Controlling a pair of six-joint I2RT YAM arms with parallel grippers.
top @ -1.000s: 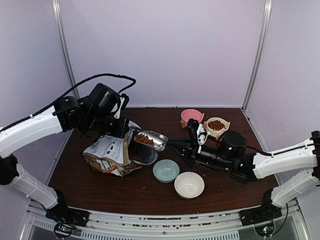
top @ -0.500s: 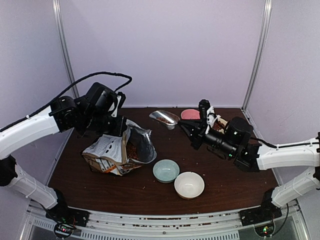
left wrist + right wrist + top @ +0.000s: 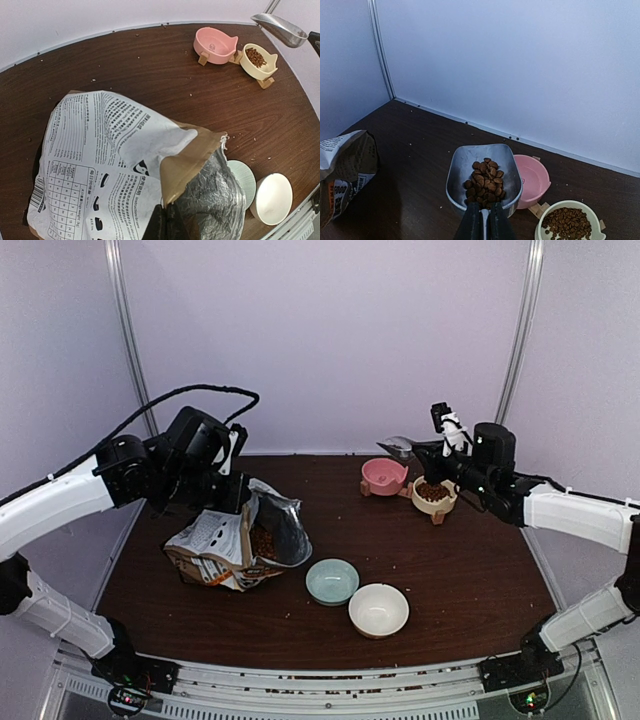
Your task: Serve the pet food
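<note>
My right gripper (image 3: 484, 225) is shut on the handle of a metal scoop (image 3: 468, 161) that carries a heap of reddish-brown pet food (image 3: 486, 181). The scoop (image 3: 397, 447) hangs level in the air at the back right, above the pink bowl (image 3: 384, 474). That pink bowl (image 3: 536, 181) holds nothing. Beside it, the cream bowl (image 3: 568, 222) is full of kibble. My left gripper (image 3: 170, 220) is shut on the rim of the brown paper food bag (image 3: 115, 165), holding its foil-lined mouth open. More kibble shows inside the bag (image 3: 235, 540).
A pale green bowl (image 3: 332, 581) and a white bowl (image 3: 378, 609) sit near the front middle of the brown table. Stray pellets dot the tabletop. Walls with metal posts (image 3: 515, 350) close off the back and sides.
My right arm carried the loaded scoop level from the bag's mouth toward the back right to above the pink bowl. The left arm stayed on the bag.
</note>
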